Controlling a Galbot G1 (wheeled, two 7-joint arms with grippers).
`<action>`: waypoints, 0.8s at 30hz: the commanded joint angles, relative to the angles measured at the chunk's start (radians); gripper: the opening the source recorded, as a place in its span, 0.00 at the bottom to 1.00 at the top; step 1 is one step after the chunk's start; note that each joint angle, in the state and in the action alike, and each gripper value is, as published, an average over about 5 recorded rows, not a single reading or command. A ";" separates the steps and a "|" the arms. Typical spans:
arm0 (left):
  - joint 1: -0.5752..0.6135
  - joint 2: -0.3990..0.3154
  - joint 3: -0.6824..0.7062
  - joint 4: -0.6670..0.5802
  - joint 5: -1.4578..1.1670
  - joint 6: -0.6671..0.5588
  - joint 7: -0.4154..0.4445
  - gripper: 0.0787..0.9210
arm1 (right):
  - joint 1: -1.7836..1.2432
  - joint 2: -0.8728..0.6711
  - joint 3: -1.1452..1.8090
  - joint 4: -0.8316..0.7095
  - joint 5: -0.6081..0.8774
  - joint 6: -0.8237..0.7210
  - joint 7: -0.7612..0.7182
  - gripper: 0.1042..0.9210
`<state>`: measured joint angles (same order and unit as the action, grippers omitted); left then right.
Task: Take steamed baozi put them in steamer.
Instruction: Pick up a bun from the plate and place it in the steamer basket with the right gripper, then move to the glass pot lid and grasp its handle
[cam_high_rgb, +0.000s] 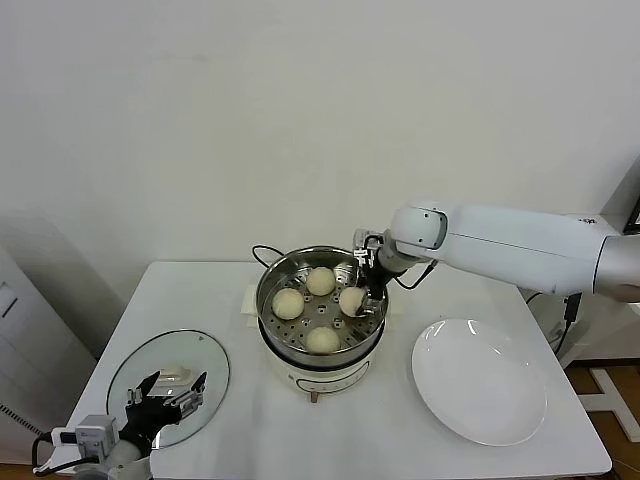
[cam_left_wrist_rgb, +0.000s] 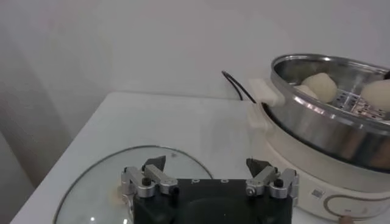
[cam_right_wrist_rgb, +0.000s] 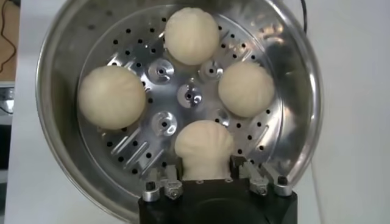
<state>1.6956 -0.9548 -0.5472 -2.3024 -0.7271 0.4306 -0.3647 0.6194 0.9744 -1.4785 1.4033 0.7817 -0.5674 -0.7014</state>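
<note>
On the white worktop, the fourth cream-white baozi, between the opening fingers of the right gripper inside the shiny perforated steel steamer, should be released gently, while the left gripper rests spread apart.

**Robot body: arms and hands, current pose**

Right arm: reaching in from the right side, its white forearm running across toward the centre, wrist bending downward. Right hand: pointing down, its fingers sitting on either side of one steamed baozi and opening to release it.

Left arm: sitting low at the near left edge, mostly out of the head view. Left hand: resting level, its two fingers spreading wide apart, gripping nothing.
</note>
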 joint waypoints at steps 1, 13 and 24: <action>0.000 -0.002 0.000 0.001 0.000 0.000 0.000 0.88 | -0.030 0.003 0.029 -0.007 0.009 -0.008 0.017 0.72; -0.009 -0.017 -0.010 0.002 0.001 0.002 -0.002 0.88 | -0.120 -0.271 0.398 0.044 0.190 0.066 0.038 0.88; -0.040 -0.022 -0.007 0.011 0.032 0.002 -0.003 0.88 | -0.780 -0.479 1.089 0.166 0.188 0.364 0.431 0.88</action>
<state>1.6691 -0.9741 -0.5559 -2.2980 -0.7137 0.4369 -0.3695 0.3194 0.6890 -0.9407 1.4743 0.9275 -0.4310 -0.5768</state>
